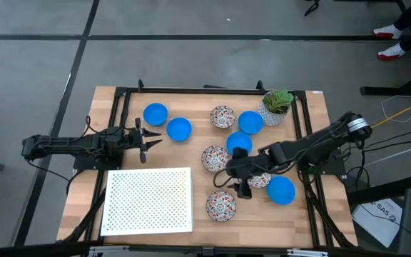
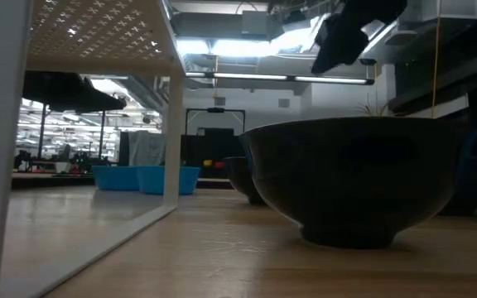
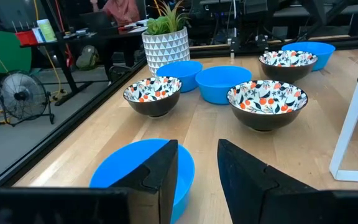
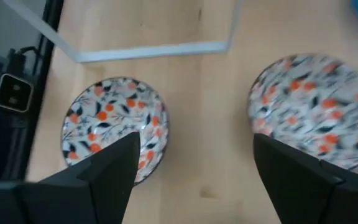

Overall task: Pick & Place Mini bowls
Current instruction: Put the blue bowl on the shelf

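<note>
Mini bowls stand about the table: blue ones (image 1: pixel 155 113) (image 1: pixel 179 129) (image 1: pixel 250 122) (image 1: pixel 281 190) and floral ones (image 1: pixel 222 116) (image 1: pixel 215 158) (image 1: pixel 220 205). My left gripper (image 1: pixel 152 141) hovers low at the left, just short of a blue bowl (image 3: pixel 135 174); its fingers (image 3: pixel 163 177) are open, with bare wood showing in the gap between them. My right gripper (image 4: pixel 191 168) hangs wide open above the table, between two floral bowls (image 4: pixel 114 124) (image 4: pixel 319 118), and holds nothing. In the high view the right gripper (image 1: pixel 240 187) partly covers another floral bowl (image 1: pixel 260 180).
A white perforated rack (image 1: pixel 148 200) stands at the front left, and its leg (image 3: pixel 353 124) is close to my left gripper. A white pot with a green plant (image 1: pixel 277 106) sits at the back right. Black rails (image 1: pixel 212 91) frame the table.
</note>
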Controlling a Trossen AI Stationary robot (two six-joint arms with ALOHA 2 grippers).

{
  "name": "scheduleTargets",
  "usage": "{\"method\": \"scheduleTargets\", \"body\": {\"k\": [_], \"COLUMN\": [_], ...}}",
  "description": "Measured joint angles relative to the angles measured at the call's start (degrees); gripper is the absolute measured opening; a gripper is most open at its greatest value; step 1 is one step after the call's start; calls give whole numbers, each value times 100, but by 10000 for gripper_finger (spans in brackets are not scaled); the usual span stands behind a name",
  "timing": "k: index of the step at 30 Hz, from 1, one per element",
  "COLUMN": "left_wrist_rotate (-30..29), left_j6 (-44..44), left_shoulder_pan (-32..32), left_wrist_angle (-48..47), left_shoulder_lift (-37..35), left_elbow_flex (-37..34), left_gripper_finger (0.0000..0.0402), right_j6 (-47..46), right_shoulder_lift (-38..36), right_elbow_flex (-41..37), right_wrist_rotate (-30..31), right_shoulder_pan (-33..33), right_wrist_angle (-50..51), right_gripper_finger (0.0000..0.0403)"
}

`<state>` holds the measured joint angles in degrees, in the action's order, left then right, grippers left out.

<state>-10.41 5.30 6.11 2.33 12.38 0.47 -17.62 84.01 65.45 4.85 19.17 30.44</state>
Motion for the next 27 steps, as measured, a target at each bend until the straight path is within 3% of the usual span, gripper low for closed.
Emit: {"method": "scheduleTargets", "body": {"k": [5, 10, 18, 24, 27], "left_wrist_rotate": [0, 0, 0, 0, 0], "left_j6": [-1, -1, 0, 0, -1], "left_shoulder_pan": [1, 0, 1, 0, 0], "left_wrist_angle": [0, 2, 2, 2, 2], "left_shoulder_lift": [-1, -1, -1, -1, -1], "left_elbow_flex": [1, 0, 0, 1, 0], "left_gripper_finger": [108, 111, 107, 110, 110], "right_j6": [-645, -884, -692, 29, 170], "right_shoulder_lift": [247, 395, 354, 386, 526], "right_elbow_flex": [0, 0, 0, 0, 0], "right_wrist_rotate": [-609, -605, 375, 1291, 1360], "right_shoulder_pan": [-32, -142, -809, -1074, -1151], "right_wrist_angle": [-125, 163, 1533, 1801, 1838], "right_gripper_finger": [307, 307, 307, 307, 307]}}
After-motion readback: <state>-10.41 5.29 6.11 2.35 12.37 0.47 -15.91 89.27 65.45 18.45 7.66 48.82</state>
